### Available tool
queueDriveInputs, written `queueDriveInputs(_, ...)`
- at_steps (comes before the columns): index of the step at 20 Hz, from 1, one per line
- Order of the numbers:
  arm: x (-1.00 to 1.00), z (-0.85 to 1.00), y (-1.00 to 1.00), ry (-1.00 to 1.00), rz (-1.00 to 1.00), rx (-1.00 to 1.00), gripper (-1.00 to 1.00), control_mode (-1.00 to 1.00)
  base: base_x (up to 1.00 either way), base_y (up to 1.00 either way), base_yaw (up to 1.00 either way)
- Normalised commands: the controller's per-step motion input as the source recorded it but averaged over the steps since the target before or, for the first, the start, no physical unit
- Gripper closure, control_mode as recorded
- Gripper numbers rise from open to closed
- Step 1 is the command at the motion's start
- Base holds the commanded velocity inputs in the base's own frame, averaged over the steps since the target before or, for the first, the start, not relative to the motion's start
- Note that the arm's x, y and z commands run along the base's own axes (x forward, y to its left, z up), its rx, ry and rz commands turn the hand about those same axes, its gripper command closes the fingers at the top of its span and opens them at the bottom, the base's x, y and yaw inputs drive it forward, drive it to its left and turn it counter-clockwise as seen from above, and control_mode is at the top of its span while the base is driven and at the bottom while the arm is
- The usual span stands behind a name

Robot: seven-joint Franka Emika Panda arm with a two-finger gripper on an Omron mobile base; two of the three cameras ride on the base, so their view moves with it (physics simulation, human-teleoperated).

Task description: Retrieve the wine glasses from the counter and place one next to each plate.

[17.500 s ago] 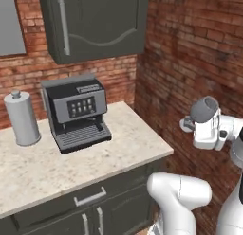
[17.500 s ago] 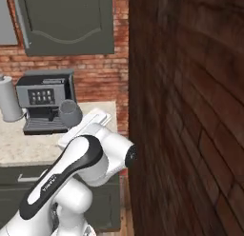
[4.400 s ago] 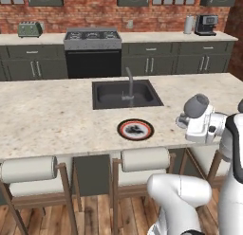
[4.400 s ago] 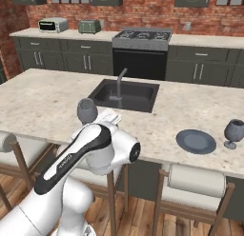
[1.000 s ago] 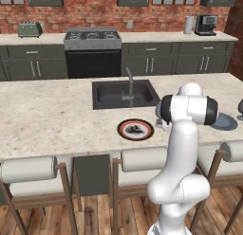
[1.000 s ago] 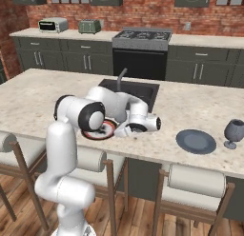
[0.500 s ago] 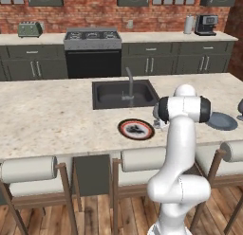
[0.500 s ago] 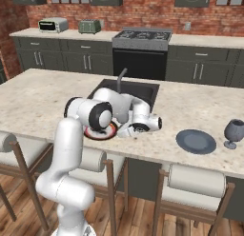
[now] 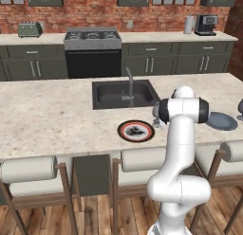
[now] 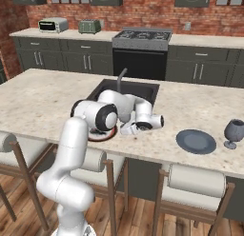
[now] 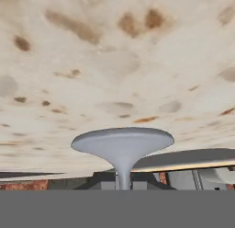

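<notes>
stone island (image 9: 52, 115) runs the full width, wide bare top left of the sink (image 9: 122, 94) and between the two plates. stools line its near edge. white arm (image 10: 102, 117) folds low over the island just right of the patterned plate (image 9: 136, 131), which sits near the front edge below the sink. blue plate (image 10: 196, 141) lies further right, well apart, also near the front edge. one wine glass (image 10: 234, 131) stands upright just beside the blue plate, close to the island's right end. gripper (image 10: 125, 131) is shut on the stem of the second wine glass (image 11: 122, 146), whose round foot is over the speckled top by the patterned plate; can't tell if it touches.
</notes>
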Motion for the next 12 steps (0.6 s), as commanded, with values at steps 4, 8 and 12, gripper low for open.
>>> queueDriveInputs(4,0.01,0.0,0.0,0.0,0.0,0.0,1.0,-1.0,0.0,0.0,0.0)
queueDriveInputs(8,0.0,-0.02,0.0,0.0,0.0,0.0,1.0,-1.0,0.0,0.0,0.0)
queueDriveInputs(12,0.0,-0.12,0.0,0.0,0.0,0.0,1.0,-1.0,0.0,0.0,0.0)
